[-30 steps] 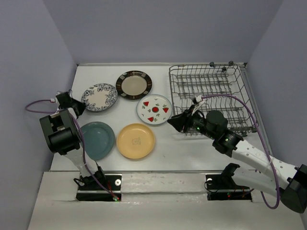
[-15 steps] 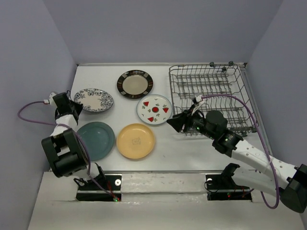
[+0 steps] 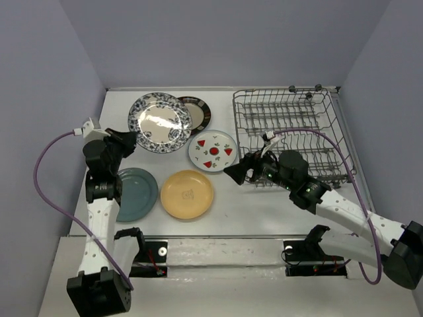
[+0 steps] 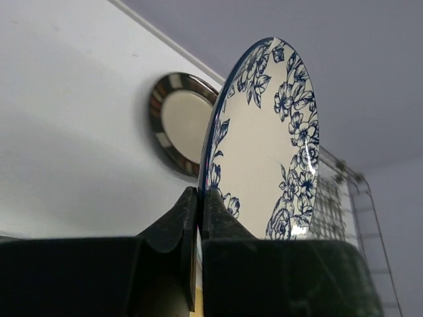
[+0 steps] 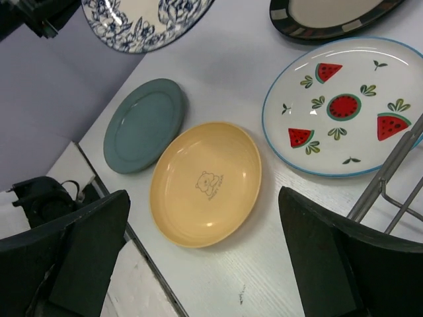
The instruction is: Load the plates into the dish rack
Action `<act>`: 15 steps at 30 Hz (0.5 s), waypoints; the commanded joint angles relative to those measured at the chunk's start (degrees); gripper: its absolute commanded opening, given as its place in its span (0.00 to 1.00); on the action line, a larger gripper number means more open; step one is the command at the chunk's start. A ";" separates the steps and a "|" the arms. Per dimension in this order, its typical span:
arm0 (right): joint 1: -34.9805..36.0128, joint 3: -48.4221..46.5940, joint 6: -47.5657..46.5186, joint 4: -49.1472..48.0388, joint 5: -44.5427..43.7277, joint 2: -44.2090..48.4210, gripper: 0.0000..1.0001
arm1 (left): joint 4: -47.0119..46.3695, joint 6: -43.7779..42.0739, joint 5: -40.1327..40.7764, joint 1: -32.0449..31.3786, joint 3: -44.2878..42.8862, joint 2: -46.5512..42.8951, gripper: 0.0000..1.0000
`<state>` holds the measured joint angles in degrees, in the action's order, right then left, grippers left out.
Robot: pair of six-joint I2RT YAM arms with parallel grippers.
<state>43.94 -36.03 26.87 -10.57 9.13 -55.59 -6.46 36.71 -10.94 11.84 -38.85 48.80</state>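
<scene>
My left gripper is shut on the rim of the blue floral plate. It holds that plate tilted in the air, partly over the dark-rimmed plate. Flat on the table lie the fruit-marked plate, the yellow plate and the teal plate. My right gripper hangs open by the dish rack's front left corner, holding nothing. At the back right stands the grey wire dish rack, with no plates in it.
The rack's front corner wire runs just right of my right gripper. The table's near edge lies below the yellow and teal plates. Purple cables trail from both arms. Walls close in the left, back and right sides.
My left gripper has lifted the floral plate off the table, tipped it up and carried it right over the dark-rimmed plate. The right gripper's jaws have spread wide and edged left.
</scene>
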 commanded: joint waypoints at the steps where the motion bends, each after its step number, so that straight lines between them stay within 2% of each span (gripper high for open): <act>1: -0.09 -5.27 4.15 -0.42 -3.05 -0.31 1.00 | -11.73 2.75 -14.79 -3.92 4.65 -6.51 0.05; 6: -1.23 -10.54 3.63 2.21 -5.70 -3.55 1.00 | -13.22 4.42 -21.22 -7.44 8.79 -12.92 0.06; 9: -4.56 -12.48 3.01 3.27 -5.09 -5.49 1.00 | -14.54 4.86 -24.56 -8.06 10.55 -15.65 0.05; 15: -6.50 -14.59 2.31 3.36 4.84 -11.89 1.00 | -18.31 4.60 -32.12 -8.14 12.57 -15.67 0.06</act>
<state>37.89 -47.64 29.82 -7.70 7.75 -63.72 -10.22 37.54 -34.06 3.81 -25.80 34.68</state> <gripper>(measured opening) 0.994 0.103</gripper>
